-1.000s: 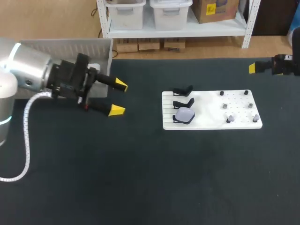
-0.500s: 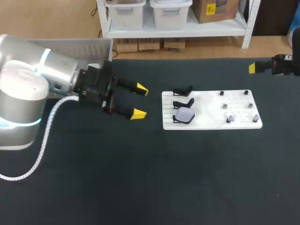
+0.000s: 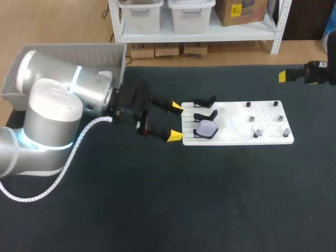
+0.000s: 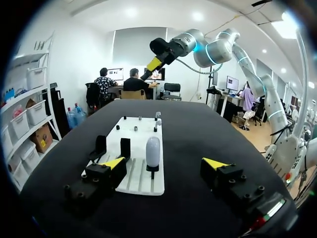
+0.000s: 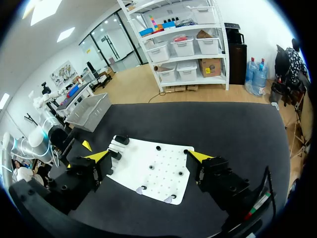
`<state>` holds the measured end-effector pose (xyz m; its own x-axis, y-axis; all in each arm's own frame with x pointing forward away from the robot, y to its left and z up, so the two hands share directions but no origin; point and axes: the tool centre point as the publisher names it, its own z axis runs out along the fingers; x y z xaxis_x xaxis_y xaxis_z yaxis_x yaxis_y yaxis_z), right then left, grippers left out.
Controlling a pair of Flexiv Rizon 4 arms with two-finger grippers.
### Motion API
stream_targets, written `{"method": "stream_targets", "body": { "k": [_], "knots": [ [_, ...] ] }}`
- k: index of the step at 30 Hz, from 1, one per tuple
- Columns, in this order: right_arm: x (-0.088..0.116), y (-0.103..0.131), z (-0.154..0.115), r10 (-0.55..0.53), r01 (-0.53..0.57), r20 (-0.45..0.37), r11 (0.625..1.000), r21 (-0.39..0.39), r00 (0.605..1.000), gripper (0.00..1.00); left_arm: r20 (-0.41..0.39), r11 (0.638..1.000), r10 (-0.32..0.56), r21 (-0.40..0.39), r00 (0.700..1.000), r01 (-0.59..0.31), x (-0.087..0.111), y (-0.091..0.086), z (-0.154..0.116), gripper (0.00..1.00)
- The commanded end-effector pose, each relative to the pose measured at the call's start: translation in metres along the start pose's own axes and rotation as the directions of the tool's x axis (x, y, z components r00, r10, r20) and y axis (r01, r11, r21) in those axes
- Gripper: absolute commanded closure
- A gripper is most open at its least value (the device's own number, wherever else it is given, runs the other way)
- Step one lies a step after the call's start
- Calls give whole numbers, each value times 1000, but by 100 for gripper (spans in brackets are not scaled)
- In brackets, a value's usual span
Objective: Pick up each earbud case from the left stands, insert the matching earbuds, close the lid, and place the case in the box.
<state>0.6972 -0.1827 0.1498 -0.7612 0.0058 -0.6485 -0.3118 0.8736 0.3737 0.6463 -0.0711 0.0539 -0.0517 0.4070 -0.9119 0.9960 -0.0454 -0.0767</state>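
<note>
**Left arm lined up to pick the first earbud case**

The left end effector (image 3: 175, 122), its fingers spread wide and holding nothing, sits at the stand end of the white slotted plastic board (image 3: 231, 113). It is just short of the pale lavender rounded earbud case (image 3: 206, 128), which is upright on its black stand. The pick-up looks barely begun. The next move probably calls for advancing until the case lies between the fingers, then clamping. The right end effector (image 5: 148, 156), also spread apart and empty, hangs over the far right of the black desk (image 3: 157, 210).
</note>
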Motion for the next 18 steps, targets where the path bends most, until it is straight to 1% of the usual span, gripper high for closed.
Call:
{"method": "stream_targets", "body": {
  "k": [1,2,4,6,10,14,15,18],
  "knots": [
    [0,-1,1,-1,1,1,1000,-2,1000,0,6,1000,0,-13,1000,0,7,-4,11,2],
    [0,-1,1,-1,1,1,1000,-2,1000,0,5,1000,-2,-12,1000,2,9,-4,13,3],
    [0,-1,1,-1,1,1,1000,-2,1000,0,2,1000,-7,-11,1000,7,11,-2,16,3],
    [0,-1,1,-1,1,1,1000,-2,1000,0,1,1000,-6,-9,1000,6,12,0,19,7],
    [0,-1,1,-1,1,1,1000,-2,1000,0,1,1000,-9,3,1000,9,13,6,24,4],
    [0,-1,1,-1,1,1,1000,-2,1000,0,0,1000,-11,9,1000,11,14,8,28,5],
    [0,-1,1,-1,1,1,1000,-2,1000,0,0,1000,-13,10,1000,13,14,7,29,5],
    [0,-1,1,-1,1,1,1000,-2,1000,0,-2,1000,-18,12,1000,18,14,8,33,12]
  ]
}}
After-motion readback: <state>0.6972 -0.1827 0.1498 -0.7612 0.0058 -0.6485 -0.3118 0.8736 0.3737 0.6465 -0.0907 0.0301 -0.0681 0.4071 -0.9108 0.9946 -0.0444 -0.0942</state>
